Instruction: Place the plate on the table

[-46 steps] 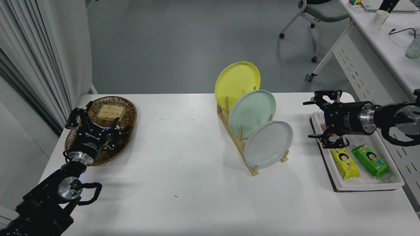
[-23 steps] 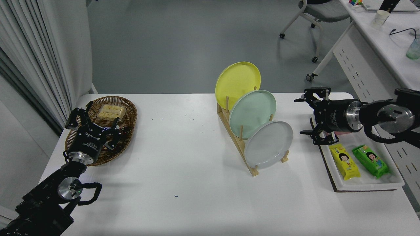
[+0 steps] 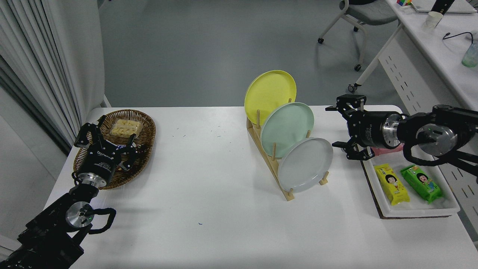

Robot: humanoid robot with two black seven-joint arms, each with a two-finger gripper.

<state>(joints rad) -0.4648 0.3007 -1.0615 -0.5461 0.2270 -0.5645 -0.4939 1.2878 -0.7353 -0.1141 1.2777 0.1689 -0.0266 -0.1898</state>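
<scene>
The pale grey plate (image 3: 305, 164) stands on edge in the front slot of a wooden rack (image 3: 269, 158) near the middle of the white table (image 3: 209, 194). A mint-green plate (image 3: 286, 129) and a yellow plate (image 3: 269, 91) stand behind it in the same rack. My right gripper (image 3: 333, 127) reaches in from the right, open and empty, a short way to the right of the grey plate's upper rim and apart from it. My left gripper (image 3: 106, 138) is parked at the lower left, open, over a wicker basket.
The wicker basket (image 3: 143, 140) at the left holds a packet of biscuits (image 3: 126, 127). A white tray (image 3: 418, 207) at the right carries a yellow snack pack (image 3: 392, 185), a green one (image 3: 421, 183) and something pink. A desk and an office chair stand beyond the table.
My right arm has moved left and slightly farther away, from over the tray toward the rack. Its fingers stay open. The plates and the left arm have not moved.
</scene>
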